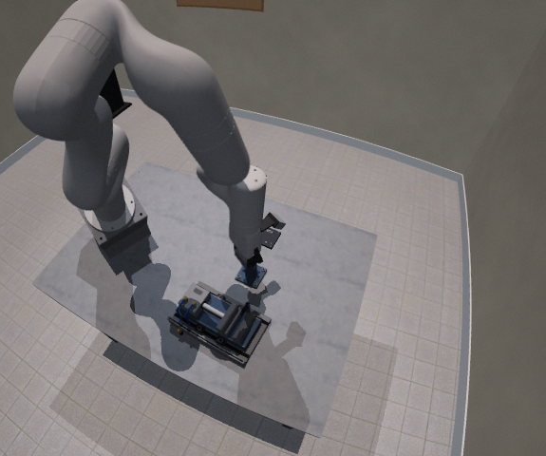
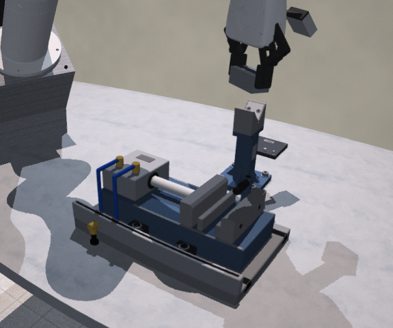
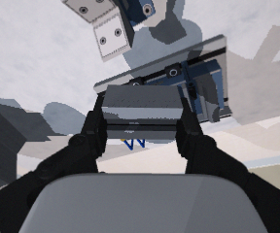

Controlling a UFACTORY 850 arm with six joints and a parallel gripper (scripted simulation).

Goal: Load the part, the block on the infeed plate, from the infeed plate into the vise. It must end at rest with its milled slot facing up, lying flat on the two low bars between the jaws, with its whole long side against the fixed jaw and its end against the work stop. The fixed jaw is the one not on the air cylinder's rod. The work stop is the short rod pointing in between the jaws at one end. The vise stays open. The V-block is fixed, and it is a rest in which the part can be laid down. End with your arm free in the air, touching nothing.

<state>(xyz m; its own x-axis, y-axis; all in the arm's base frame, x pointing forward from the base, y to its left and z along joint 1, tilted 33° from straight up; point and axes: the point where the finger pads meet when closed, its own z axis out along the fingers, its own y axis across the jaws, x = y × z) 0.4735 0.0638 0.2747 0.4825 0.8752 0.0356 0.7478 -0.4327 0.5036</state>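
On the near part of the table point(image 2: 330, 169) the vise point(image 2: 203, 212) is standing open. Behind it the V-block point(image 2: 249, 119) is rising on its post. Above this, the end effector point(image 2: 251, 76) is gripping the part point(image 2: 242, 78) in the air, while the infeed plate point(image 2: 271, 145) is lying farther right.

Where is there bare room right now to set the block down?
The V-block's notch, just below the block that the gripper holds, is bare. So are the infeed plate behind it and the gap between the vise jaws. The V-block's post and the work stop crowd that gap's far end.
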